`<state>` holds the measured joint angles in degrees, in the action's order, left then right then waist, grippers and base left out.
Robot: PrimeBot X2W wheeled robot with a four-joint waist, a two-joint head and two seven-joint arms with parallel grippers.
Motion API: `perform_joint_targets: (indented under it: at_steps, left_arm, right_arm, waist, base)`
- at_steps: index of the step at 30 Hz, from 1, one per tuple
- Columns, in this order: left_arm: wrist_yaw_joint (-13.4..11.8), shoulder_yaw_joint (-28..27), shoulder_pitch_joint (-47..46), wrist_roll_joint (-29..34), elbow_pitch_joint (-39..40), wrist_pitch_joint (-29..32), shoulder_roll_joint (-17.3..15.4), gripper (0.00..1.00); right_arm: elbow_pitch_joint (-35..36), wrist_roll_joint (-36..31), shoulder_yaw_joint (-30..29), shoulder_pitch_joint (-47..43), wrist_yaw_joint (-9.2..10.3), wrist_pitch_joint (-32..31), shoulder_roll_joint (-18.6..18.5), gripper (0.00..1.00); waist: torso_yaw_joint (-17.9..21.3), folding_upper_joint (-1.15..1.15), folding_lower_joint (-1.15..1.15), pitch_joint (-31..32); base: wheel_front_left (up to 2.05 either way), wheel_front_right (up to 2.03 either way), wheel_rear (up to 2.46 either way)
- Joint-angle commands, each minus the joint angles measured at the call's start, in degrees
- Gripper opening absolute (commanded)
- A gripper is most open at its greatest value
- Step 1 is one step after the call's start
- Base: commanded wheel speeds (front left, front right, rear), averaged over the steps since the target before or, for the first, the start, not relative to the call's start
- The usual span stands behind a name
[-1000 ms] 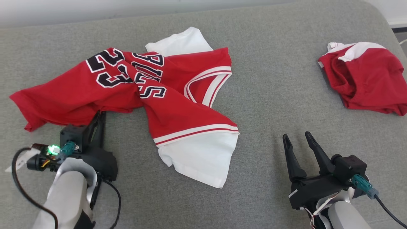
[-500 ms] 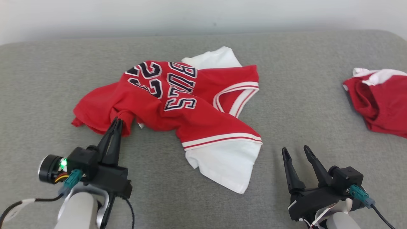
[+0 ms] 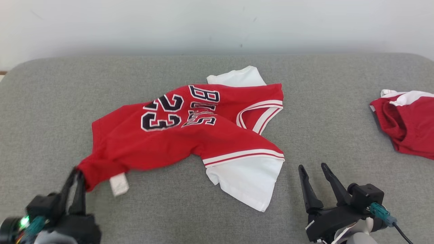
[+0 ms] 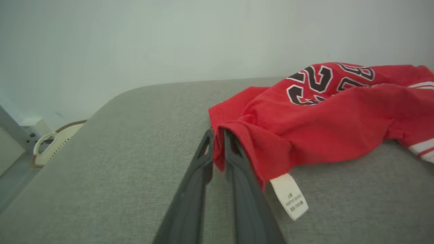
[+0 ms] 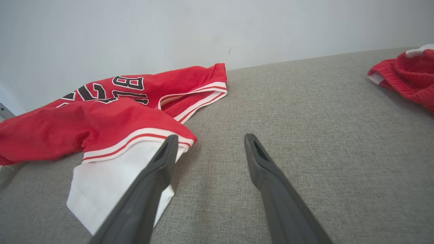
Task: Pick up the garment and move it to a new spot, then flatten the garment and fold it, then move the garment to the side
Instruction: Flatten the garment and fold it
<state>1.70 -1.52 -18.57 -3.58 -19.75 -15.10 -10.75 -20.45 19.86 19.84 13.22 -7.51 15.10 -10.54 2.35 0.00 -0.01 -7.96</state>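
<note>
The garment (image 3: 176, 142) is a red jersey with black "23" lettering and white sleeves, lying crumpled in the middle of the grey cushion (image 3: 339, 101). My left gripper (image 3: 76, 173) is shut on its near-left red corner, beside a white label (image 3: 119, 184). In the left wrist view the gripper (image 4: 217, 132) pinches the red hem of the garment (image 4: 322, 125), with the label (image 4: 290, 196) hanging just right of the fingers. My right gripper (image 3: 312, 166) stands open and holds nothing, just right of the white sleeve. The right wrist view has this gripper (image 5: 210, 137) beside the garment (image 5: 101, 125).
A second red and white garment (image 3: 407, 125) lies bunched at the right edge, also in the right wrist view (image 5: 407, 74). A pale wall runs behind the cushion. Off the cushion's left edge, a beige handled object (image 4: 51, 145) stands lower down.
The head camera has tilted up. My left gripper has pulled the garment's red corner toward the near left, drawing the cloth out long. The right gripper has stayed open and in place.
</note>
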Motion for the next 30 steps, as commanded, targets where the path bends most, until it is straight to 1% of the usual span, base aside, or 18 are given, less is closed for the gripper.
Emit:
perform_joint_targets:
  at_steps: [1,3,5,8,11,14,17,19,25,30]
  left_arm:
    - [-0.4,-0.9,1.5,-0.4,-0.9,-0.1,-0.6,1.0]
    - [-1.6,-3.0,2.1,-0.6,-3.0,-0.1,-0.7,1.0]
    - [-2.1,-4.3,2.9,-1.0,-3.9,-0.1,-0.1,1.0]
    - [-2.3,-5.1,4.5,-1.2,-3.1,-0.1,1.6,1.0]
    - [-1.2,-4.9,5.8,-1.6,-2.5,-0.1,3.8,1.0]
    - [0.1,-5.2,5.9,-2.5,-3.4,-0.1,4.9,1.0]
    - [0.7,-6.1,5.6,-3.1,-4.7,-0.1,6.0,1.0]
    - [0.6,-7.1,5.2,-3.2,-5.3,-0.1,6.3,1.0]
    - [2.1,-9.8,3.9,-3.1,-6.5,-0.1,6.6,1.0]
    - [2.7,-11.3,2.6,-2.3,-6.9,-0.1,6.5,1.0]
  right_arm:
    - [0.0,0.3,0.1,-0.4,0.04,0.0,-0.1,1.0]
    - [-0.1,0.3,0.1,-0.6,0.04,0.0,0.0,1.0]
    - [-0.1,0.3,0.0,-0.8,0.04,0.0,0.0,1.0]
    - [-0.1,0.2,-0.3,-1.4,0.04,0.0,-0.1,1.0]
    - [0.1,0.0,-0.4,-1.4,0.04,0.0,-0.1,1.0]
    - [0.1,-0.1,-0.2,-1.4,0.04,0.0,0.0,1.0]
    - [0.2,0.0,0.2,-0.9,0.04,0.0,0.0,1.0]
    - [0.3,0.1,0.5,-0.5,0.04,0.0,-0.2,1.0]
    - [0.4,0.3,0.5,-0.1,0.04,0.0,-0.4,1.0]
    - [0.6,0.2,0.4,0.2,0.04,0.0,-0.6,1.0]
  waist:
    - [0.2,0.0,0.01,0.3]
    - [0.5,0.0,0.01,0.7]
    - [0.5,0.0,0.01,1.1]
    - [0.2,0.0,0.01,1.7]
    - [-0.1,0.0,0.01,2.0]
    - [-0.2,0.0,0.01,1.8]
    - [0.1,0.0,0.01,1.5]
    - [0.4,0.0,0.01,1.3]
    - [1.7,0.0,0.01,0.5]
    - [2.4,0.0,0.01,-0.4]
  base:
    - [0.0,0.0,0.0]
    - [0.0,0.0,0.0]
    - [0.0,0.0,0.0]
    - [0.0,0.0,0.0]
    - [0.0,0.0,0.0]
    - [0.0,0.0,0.0]
    - [0.0,0.0,0.0]
    - [0.0,0.0,0.0]
    - [0.0,0.0,0.0]
    - [0.0,0.0,0.0]
